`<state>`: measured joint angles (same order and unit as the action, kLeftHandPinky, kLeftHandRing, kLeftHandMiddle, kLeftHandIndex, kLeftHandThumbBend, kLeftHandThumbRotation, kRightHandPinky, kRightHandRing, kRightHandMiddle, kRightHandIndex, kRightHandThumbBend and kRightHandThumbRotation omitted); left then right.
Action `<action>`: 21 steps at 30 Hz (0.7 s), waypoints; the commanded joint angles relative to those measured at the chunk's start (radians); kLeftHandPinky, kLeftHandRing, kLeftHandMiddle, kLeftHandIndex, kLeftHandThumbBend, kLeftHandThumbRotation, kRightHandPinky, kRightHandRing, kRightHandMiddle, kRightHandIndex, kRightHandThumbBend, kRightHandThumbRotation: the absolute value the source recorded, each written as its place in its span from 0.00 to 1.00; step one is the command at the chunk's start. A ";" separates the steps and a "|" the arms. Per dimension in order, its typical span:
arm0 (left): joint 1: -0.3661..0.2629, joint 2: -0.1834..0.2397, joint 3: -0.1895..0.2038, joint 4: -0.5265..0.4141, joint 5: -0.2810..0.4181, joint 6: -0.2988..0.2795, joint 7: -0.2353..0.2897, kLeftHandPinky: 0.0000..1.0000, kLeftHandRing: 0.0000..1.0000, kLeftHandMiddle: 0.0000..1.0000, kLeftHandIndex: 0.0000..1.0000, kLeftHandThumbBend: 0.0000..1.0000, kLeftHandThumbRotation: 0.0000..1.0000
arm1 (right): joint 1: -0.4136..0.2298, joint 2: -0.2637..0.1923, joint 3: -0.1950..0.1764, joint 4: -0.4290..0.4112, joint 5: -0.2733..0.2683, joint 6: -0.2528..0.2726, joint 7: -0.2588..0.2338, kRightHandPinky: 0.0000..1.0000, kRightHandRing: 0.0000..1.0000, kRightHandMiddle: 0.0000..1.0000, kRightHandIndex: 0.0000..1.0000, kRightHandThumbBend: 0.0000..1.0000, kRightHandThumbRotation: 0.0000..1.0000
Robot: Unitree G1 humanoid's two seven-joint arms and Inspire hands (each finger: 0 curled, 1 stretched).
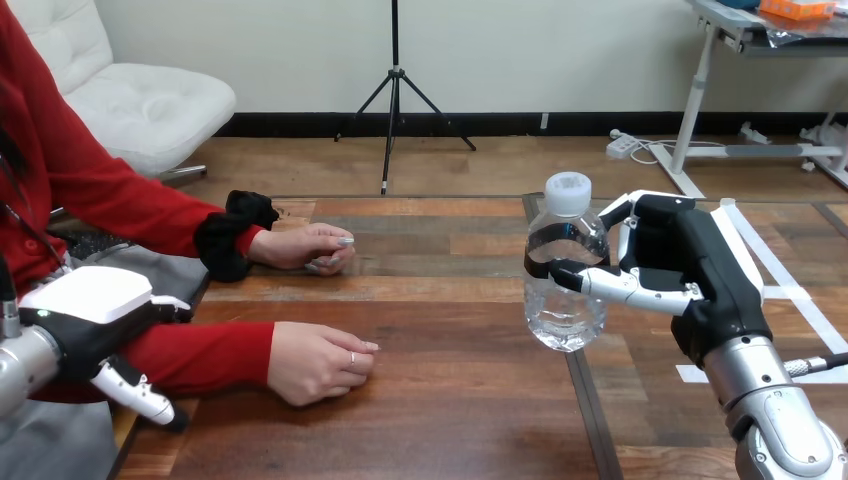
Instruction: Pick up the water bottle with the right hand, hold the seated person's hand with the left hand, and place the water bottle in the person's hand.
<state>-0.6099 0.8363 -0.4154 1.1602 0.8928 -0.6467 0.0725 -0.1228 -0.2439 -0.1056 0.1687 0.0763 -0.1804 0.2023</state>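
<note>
1. Head view: right robot hand (685,270) is clamped on the water bottle (565,305), fingers and thumb wrapped round its middle. The bottle is upright, cap up, right of centre over the tabletop (450,410).
2. Left robot hand (95,335) is at lower left, fingers straight, gripping nothing, beside the person's red sleeve (205,355).
3. Person's nearer hand (318,362) rests curled on the tabletop, well apart from the bottle.

We note the water bottle (565,265) upright in our right hand (668,262), right of the middle of the table (450,420). At left, the person's near hand (315,362) rests on the table, the person's far hand (305,247) behind it. Our left hand (95,318) lies left of both.
</note>
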 commanded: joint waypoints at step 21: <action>-0.072 -0.068 0.004 0.054 -0.095 0.012 0.116 0.62 0.59 0.59 0.60 1.00 0.39 | -0.073 -0.001 -0.005 -0.063 -0.020 -0.032 -0.016 0.02 0.05 0.08 0.06 0.46 0.00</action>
<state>-0.6151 0.7833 -0.4153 1.2086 0.8267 -0.6349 0.1602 -0.1228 -0.2434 -0.1043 0.1684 0.0566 -0.1807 0.2003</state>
